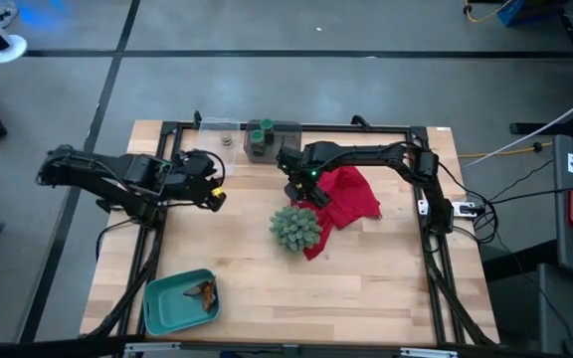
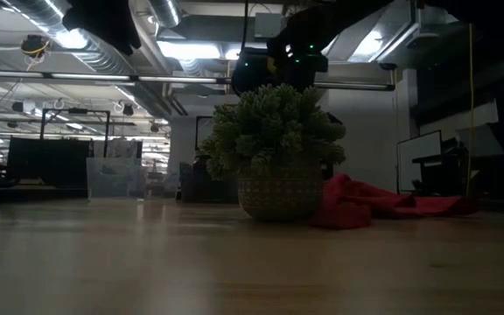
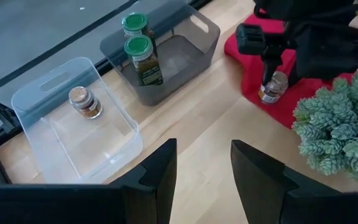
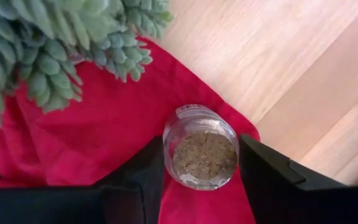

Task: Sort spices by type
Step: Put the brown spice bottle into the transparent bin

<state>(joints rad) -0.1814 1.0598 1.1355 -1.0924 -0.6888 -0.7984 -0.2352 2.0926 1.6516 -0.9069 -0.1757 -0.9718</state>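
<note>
Left claw hovering spread and empty over the bare wooden surface, well apart from the work. Ahead of it and off to one side, a clear bin with one tan-brown spice jar inside; just beside that, a grey bin with two green-lidded spice jars standing together against one wall.

Farther on, past the grey bin, the right claw low over the red cloth, fingers parted either side of another tan-brown jar, close to its glass, contact not clear. Jar directly below and between the fingers, standing upright on the cloth, long axis vertical and in line with the claw's approach, top end facing up toward the wrist. Spiky green ball plant just beside, touching the cloth's edge, close enough to brush during a lift.

Right arm plainly the nearer one for this jar. Judged next: close, raise straight up along the jar's axis, then carry across to the clear bin holding its match. In the high view, teal tray near the front-left corner, well apart from both claws.
</note>
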